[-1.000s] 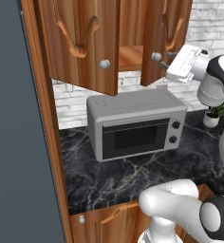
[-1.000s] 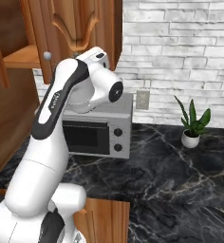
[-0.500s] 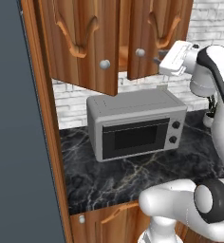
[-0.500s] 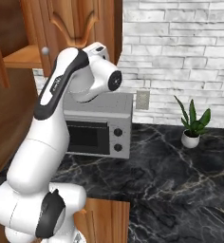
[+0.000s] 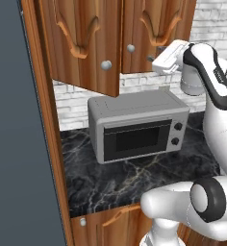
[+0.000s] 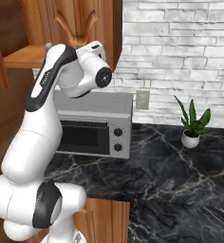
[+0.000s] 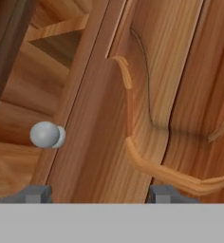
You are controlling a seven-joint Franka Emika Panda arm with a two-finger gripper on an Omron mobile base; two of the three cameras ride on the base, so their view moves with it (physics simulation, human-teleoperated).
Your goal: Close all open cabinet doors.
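Two reddish-brown cabinet doors hang above the counter. The left cabinet door stands swung out toward me, round silver knob near its free edge. The right cabinet door lies almost flush with the cabinet front; its knob shows again in the hand view. My gripper is up against the right door's face, just right of that knob. In the hand view the gripper is open, its fingertips wide apart over the arch carving, holding nothing. Left of the door edge, a cabinet shelf shows.
A grey microwave sits on the dark marble counter under the cabinets. A potted plant and a wall outlet are to the right. A tall grey panel fills the left side. A drawer front lies below the counter edge.
The right door has swung in toward the cabinet, its knob moving left. My hand followed it leftward and up against the door. The left door has not moved.
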